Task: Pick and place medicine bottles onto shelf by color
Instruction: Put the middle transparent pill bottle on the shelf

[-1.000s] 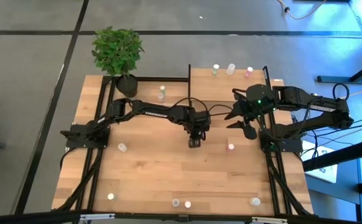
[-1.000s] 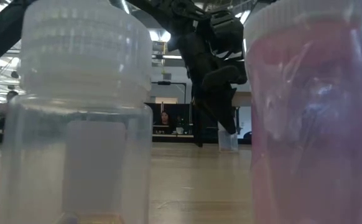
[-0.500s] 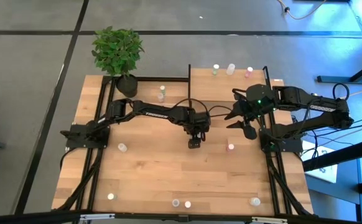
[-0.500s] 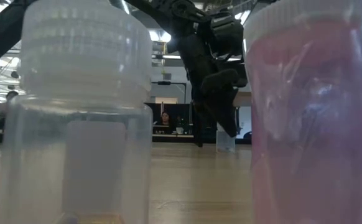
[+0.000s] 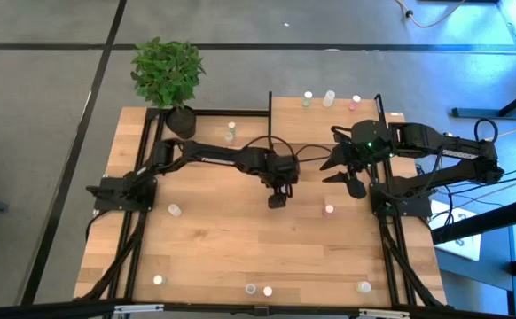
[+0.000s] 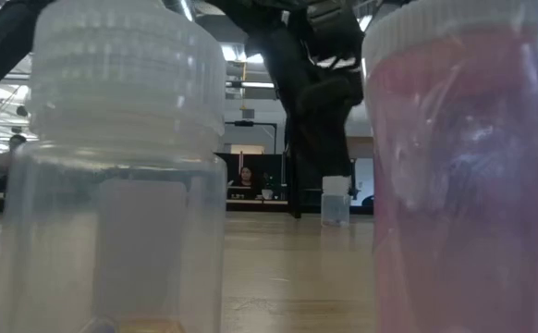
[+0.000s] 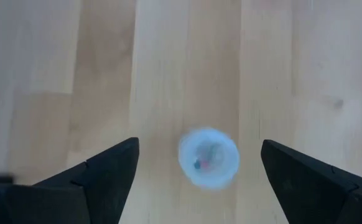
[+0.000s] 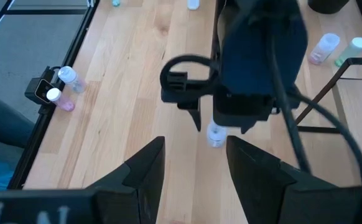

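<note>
Fingers of the left gripper stand wide apart, a bluish-capped bottle upright between them, untouched. High view: the left gripper hangs over the table's middle; the right gripper, at its 2 o'clock, is partly open and holds nothing; the shelf lies at 12. Low view: the bottle stands alone on the wood.

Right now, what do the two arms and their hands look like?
Both arms are dark, jointed metal. The left arm carries white lettering and a looping black cable; the right arm shows a green light near its wrist. Each hand has two dark, tapered, wedge-shaped fingers.
</note>
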`<control>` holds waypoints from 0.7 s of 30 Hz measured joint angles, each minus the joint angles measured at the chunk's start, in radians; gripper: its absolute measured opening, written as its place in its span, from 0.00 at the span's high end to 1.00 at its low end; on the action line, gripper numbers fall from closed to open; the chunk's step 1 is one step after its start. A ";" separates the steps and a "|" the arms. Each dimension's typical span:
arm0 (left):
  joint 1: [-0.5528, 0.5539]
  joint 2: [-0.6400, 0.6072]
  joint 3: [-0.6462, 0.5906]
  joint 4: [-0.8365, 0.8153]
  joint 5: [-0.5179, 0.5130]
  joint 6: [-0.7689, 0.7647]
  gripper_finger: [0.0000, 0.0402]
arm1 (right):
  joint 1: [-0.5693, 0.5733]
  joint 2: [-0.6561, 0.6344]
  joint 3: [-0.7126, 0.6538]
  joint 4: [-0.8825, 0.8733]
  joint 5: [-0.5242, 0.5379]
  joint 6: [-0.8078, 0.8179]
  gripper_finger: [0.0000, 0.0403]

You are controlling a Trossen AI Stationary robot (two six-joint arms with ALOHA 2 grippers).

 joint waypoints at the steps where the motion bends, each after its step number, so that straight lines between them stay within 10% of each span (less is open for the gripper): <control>1: 0.000 -0.009 0.000 -0.004 -0.001 -0.003 0.17 | 0.000 0.000 0.000 0.002 0.000 -0.001 0.57; 21: -0.046 -0.363 0.000 -0.292 -0.200 -0.110 0.17 | -0.001 -0.001 0.000 0.023 -0.043 -0.001 0.57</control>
